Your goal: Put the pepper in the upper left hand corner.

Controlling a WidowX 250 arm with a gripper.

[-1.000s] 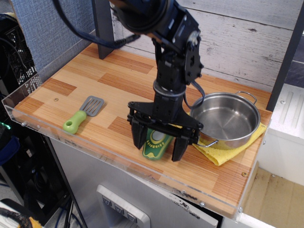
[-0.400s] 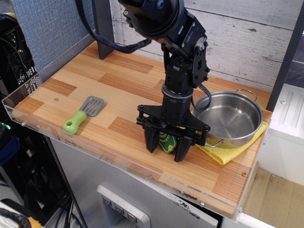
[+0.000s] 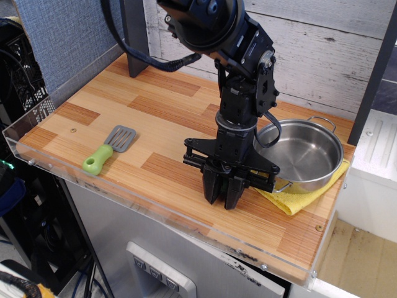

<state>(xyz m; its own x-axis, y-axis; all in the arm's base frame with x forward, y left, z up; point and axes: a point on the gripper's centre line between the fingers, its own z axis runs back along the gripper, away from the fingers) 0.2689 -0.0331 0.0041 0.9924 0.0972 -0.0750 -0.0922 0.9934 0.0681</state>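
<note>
My gripper [image 3: 224,197] stands low over the front middle of the wooden tabletop, fingers pointing down and closed together. They are shut where the green pepper lay between them a moment ago. The pepper is hidden between the black fingers [image 3: 213,186], and I cannot see any of its green. The upper left hand corner [image 3: 155,84] of the striped tabletop lies far back and to the left of the gripper, edged by the blue-grey panel and the whitewashed planks.
A green-handled grey spatula [image 3: 108,149] lies front left. A steel pot [image 3: 301,155] sits on a yellow cloth [image 3: 296,200] just right of the gripper. A dark upright post [image 3: 135,37] stands in the back left corner. A clear plastic rim [image 3: 124,194] edges the table's front.
The open fingers came down on either side of the pepper and closed on it. The gripper shifted slightly to the right, and the pepper is now hidden between them.
</note>
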